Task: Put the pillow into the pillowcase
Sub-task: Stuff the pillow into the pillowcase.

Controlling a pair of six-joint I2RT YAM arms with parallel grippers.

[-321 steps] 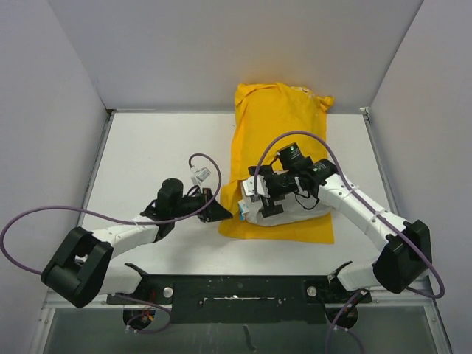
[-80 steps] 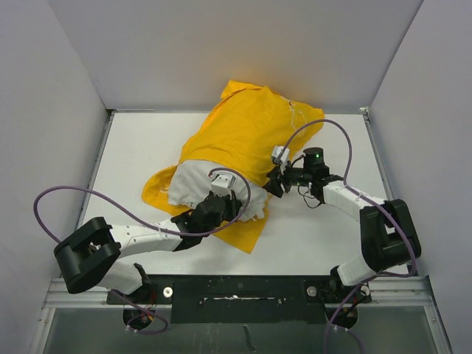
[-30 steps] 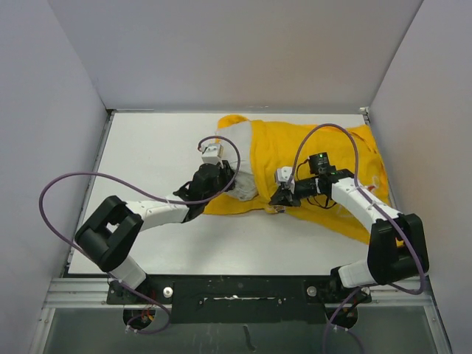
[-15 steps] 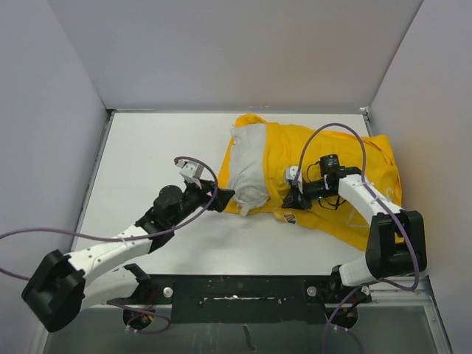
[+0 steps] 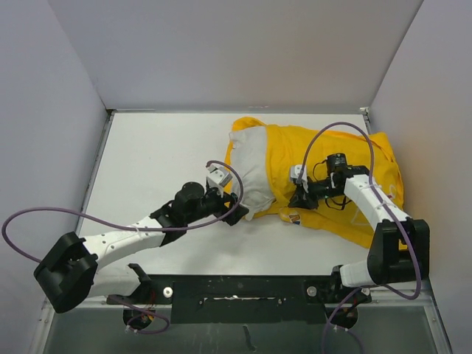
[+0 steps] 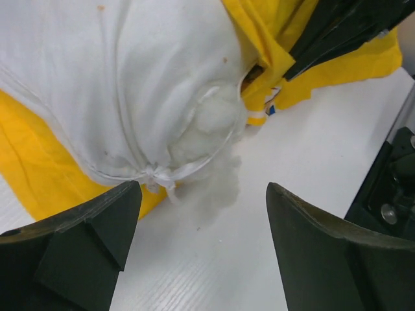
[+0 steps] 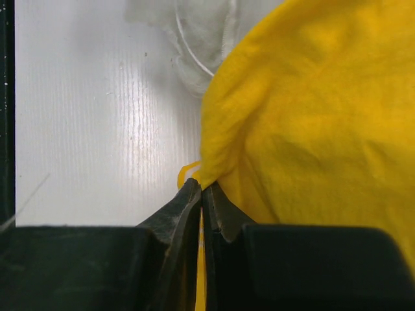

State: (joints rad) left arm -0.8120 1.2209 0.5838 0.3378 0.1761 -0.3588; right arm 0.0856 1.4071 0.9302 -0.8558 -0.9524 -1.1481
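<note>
The white pillow (image 5: 249, 168) lies with its left end sticking out of the yellow pillowcase (image 5: 346, 166), which covers its right part. In the left wrist view the pillow (image 6: 123, 78) has a near corner torn, with stuffing (image 6: 217, 120) puffing out. My left gripper (image 5: 233, 209) (image 6: 204, 188) is open just short of that corner, with nothing between its fingers (image 6: 84, 240). My right gripper (image 5: 295, 200) (image 7: 202, 184) is shut on the pillowcase's (image 7: 311, 123) near edge by the opening.
White walls close the table (image 5: 155, 155) at the back and on both sides. A black rail (image 5: 236, 289) runs along the near edge. The left arm's purple cable (image 5: 88, 221) loops over the table on the left.
My left gripper has opened, let go of the pillow, drawn back and come to its near corner. The right gripper has shut and moved slightly right with the pillowcase.
</note>
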